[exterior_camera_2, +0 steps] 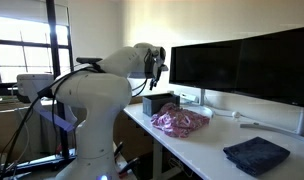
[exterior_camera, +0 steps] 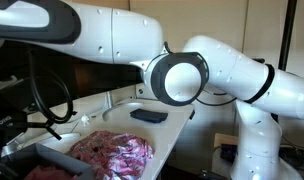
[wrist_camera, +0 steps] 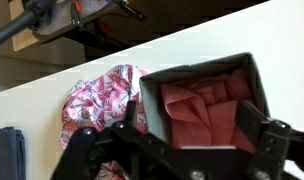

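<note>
My gripper (wrist_camera: pixel 189 110) is open and holds nothing; its two black fingers straddle the view above a dark box (wrist_camera: pixel 152 108). A folded salmon-pink cloth (wrist_camera: pixel 207 100) lies inside the box. To the left of the box a crumpled pink floral cloth (wrist_camera: pixel 100 95) rests on the white table (wrist_camera: pixel 32 110). In an exterior view the gripper (exterior_camera_2: pixel 152 68) hangs well above the box (exterior_camera_2: pixel 159 102), clear of it, with the floral cloth (exterior_camera_2: pixel 180 121) beside the box. The same box (exterior_camera: pixel 54 158) and floral cloth (exterior_camera: pixel 117 150) show in the exterior view past the arm.
A folded dark blue cloth (exterior_camera_2: pixel 256 155) lies further along the table, also seen as the dark cloth (exterior_camera: pixel 148 116). Large dark monitors (exterior_camera_2: pixel 232 60) stand along the back of the table. Black cables (exterior_camera: pixel 47 100) hang near the box. The robot's base (exterior_camera_2: pixel 87 120) stands at the table's end.
</note>
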You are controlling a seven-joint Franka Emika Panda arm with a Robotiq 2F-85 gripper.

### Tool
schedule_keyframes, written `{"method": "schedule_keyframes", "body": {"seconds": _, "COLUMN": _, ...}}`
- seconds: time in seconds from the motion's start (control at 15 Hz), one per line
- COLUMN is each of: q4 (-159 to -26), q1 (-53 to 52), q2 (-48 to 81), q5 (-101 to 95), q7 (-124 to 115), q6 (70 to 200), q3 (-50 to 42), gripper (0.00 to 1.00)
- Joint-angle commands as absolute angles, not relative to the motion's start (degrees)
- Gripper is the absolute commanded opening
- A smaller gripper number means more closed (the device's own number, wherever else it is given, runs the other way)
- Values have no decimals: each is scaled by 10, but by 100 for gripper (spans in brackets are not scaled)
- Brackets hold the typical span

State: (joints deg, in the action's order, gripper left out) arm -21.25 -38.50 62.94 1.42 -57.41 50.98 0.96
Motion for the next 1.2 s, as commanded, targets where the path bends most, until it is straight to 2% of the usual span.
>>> {"method": "schedule_keyframes", "body": {"seconds": 0.0, "q4": -207, "q1": -395, "q2": 632, "q5": -2, "q7": -569, "q6": 545, "q3": 7, "gripper": 100}}
{"method": "schedule_keyframes", "body": {"seconds": 0.2, "q4": -210, "q1": -392, "q2": 635, "q5": 13, "q7": -570, "q6": 579, "q3": 18, "gripper": 100}}
{"method": "schedule_keyframes", "body": {"seconds": 0.33, "q4": -227, "q1": -377, "q2": 622, "q5": 50, "q7": -561, "q6": 527, "q3": 49, "gripper": 100}}
{"method": "schedule_keyframes", "body": {"seconds": 0.4, "q4": -212, "q1": -391, "q2": 633, "q5": 22, "q7": -571, "q6": 553, "q3": 26, "gripper": 100}}
{"method": "schedule_keyframes", "body": {"seconds": 0.67, "q4": -212, "q1": -389, "q2": 633, "q5": 28, "q7": -566, "q6": 543, "q3": 35, "gripper": 100}}
{"method": "schedule_keyframes", "body": {"seconds": 1.13, "q4": -207, "q1": -407, "q2": 650, "q5": -40, "q7": -567, "q6": 647, "q3": -12, "gripper": 100}}
